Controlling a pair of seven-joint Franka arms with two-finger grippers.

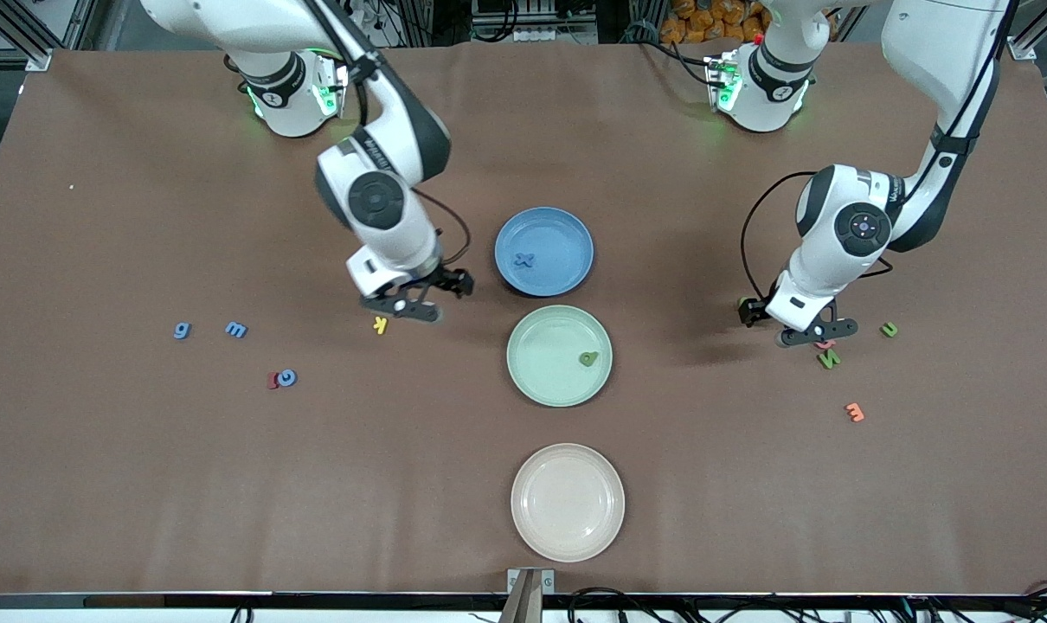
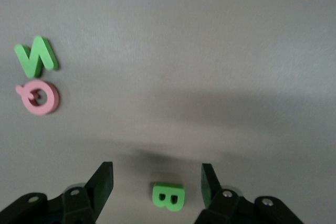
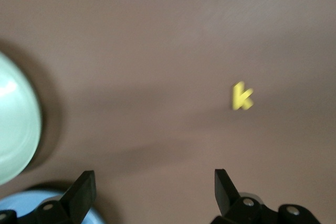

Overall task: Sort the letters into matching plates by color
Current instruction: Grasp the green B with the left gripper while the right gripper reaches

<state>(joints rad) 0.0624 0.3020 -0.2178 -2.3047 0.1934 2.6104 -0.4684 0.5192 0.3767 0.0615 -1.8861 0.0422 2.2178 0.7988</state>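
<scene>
1. The left gripper hangs low over the table at the left arm's end, its fingers spread and grasping nothing.
2. In the left wrist view a green B lies flat on the table between the two fingers, a gap on each side. It sits slightly toward the wrist from the fingertips.
3. The B's longer side seems to run roughly along the line from finger to finger.
4. A straight descent and squeeze looks enough.
5. On the front view's clock face, the green plate lies at about 9 o'clock from this gripper, well apart. It already carries one green letter.
6. A green N and a pink Q lie close at 5 o'clock.
7. The right gripper is spread wide and empty, over the table just beside a yellow k.
</scene>
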